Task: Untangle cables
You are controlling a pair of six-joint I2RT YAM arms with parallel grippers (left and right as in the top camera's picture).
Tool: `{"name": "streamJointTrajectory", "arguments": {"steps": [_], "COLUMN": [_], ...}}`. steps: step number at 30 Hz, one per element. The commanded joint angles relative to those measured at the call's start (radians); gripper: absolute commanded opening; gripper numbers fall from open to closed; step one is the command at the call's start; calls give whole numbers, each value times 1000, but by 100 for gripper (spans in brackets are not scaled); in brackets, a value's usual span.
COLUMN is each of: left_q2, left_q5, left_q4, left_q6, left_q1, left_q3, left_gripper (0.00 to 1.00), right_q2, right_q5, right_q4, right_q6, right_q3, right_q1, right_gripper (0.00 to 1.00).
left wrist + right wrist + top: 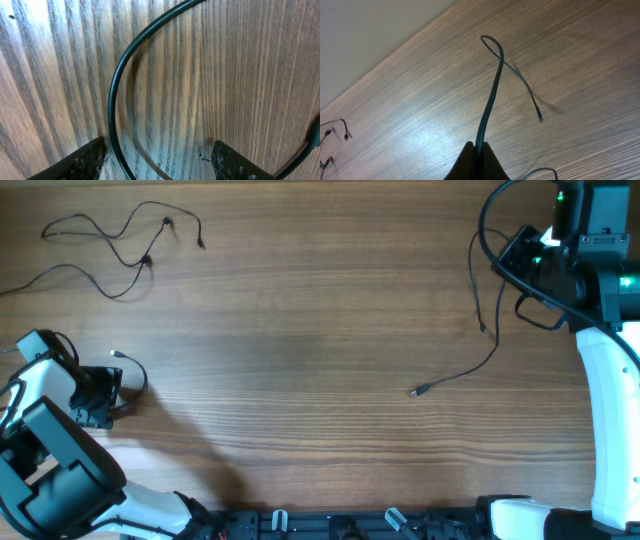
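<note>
Your left gripper [155,150] sits low over the brown wood-grain table [300,330] at its left edge, with the two black fingers [75,162] spread apart. A thin black cable with a silver plug tip [112,95] curves down through the gap between them and passes just beside the finger on the left of the wrist view. You cannot tell whether it touches that finger (the spot sits right at the bottom of the picture). From overhead, this cable makes a small loop beside the gripper, with its silver tip on the far side.

Your right gripper [477,147] is at the far-right corner, pinched together on a long thin dark cable [490,95]. The cable rises from the fingertips, folds over in a narrow loop and runs down to the wood, ending in a small plug [540,119] that lies on the table. Overhead, that plug rests right of centre, well apart from both grippers.

A loose tangle of thin black wires [120,240] lies in the far-left corner, apart from the left gripper and far from the right one.
</note>
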Motion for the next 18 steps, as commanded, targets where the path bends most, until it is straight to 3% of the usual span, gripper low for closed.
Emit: {"name": "streamJointTrajectory", "arguments": {"steps": [1, 3, 9, 12, 18], "left_q2": [52, 52, 51, 51, 51], "left_q5": [-10, 12, 315, 470, 504], "left_q4": [23, 60, 171, 240, 334], "left_q6": [-9, -9, -10, -70, -133], "left_q1": [-3, -3, -3, -3, -3], "left_q3": [-5, -5, -4, -3, -3], "left_gripper": [44, 28, 4, 4, 4], "right_q2": [15, 15, 15, 15, 15], "right_q5": [-10, -10, -10, -14, -17], "right_q4": [2, 2, 2, 2, -1], "right_q6": [4, 4, 4, 4, 4], "right_q3": [9, 9, 9, 9, 9], "right_q1": [-2, -2, -2, -2, -2], "right_gripper": [4, 4, 4, 4, 4]}}
